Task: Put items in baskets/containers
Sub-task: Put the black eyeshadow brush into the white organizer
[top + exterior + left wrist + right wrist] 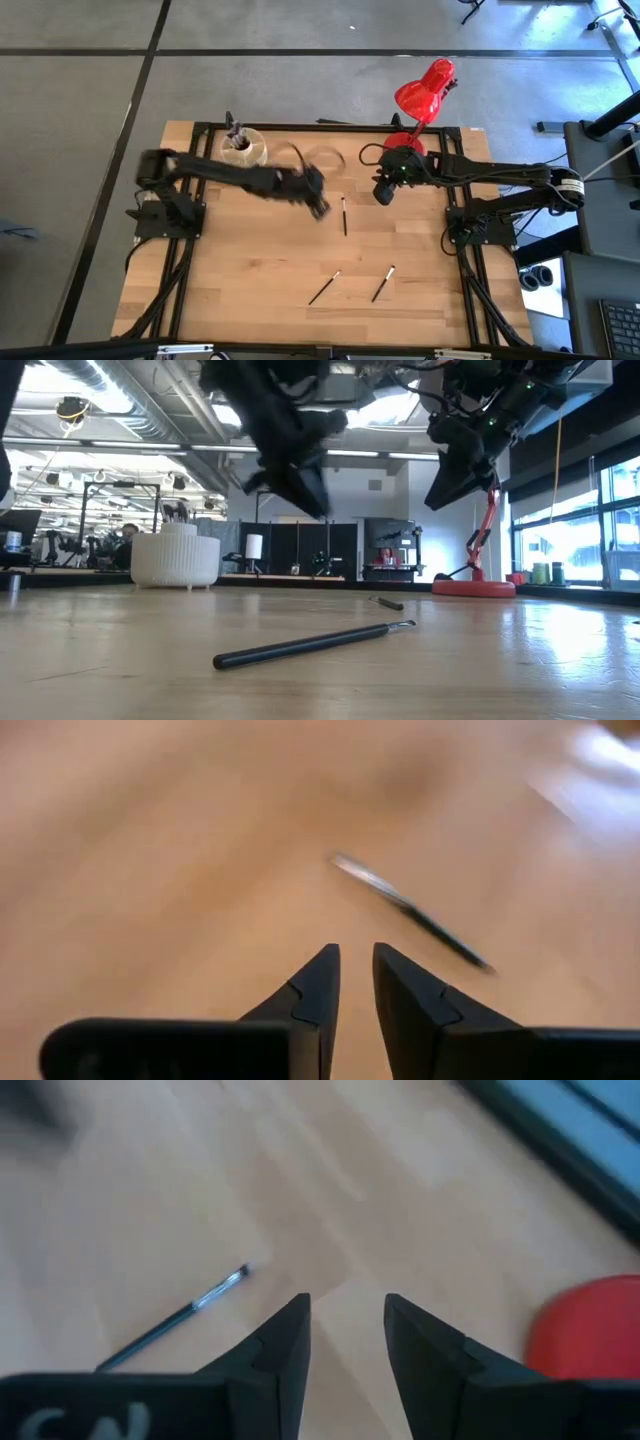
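A cream-white cup (pixel 243 150) with a few brushes standing in it sits at the table's far left; it also shows in the low view (pixel 175 560). Three dark thin brushes lie flat on the wood: one at mid-table (pixel 344 215) and two nearer the front edge (pixel 325 287) (pixel 383 284). My left gripper (pixel 318 207) hovers above the table just left of the mid-table brush, which shows ahead of its fingers (pixel 410 910); the gripper (pixel 356 955) is empty, with a narrow gap between the fingers. My right gripper (pixel 382 195) hovers right of that brush (pixel 185 1315), open and empty (pixel 345 1305).
A red desk lamp (pixel 425 90) stands on its round base (pixel 405 143) at the far edge, close behind my right gripper. Black frame rails (pixel 300 127) run along the table's edges. Bare wood (pixel 250 260) lies at the front left.
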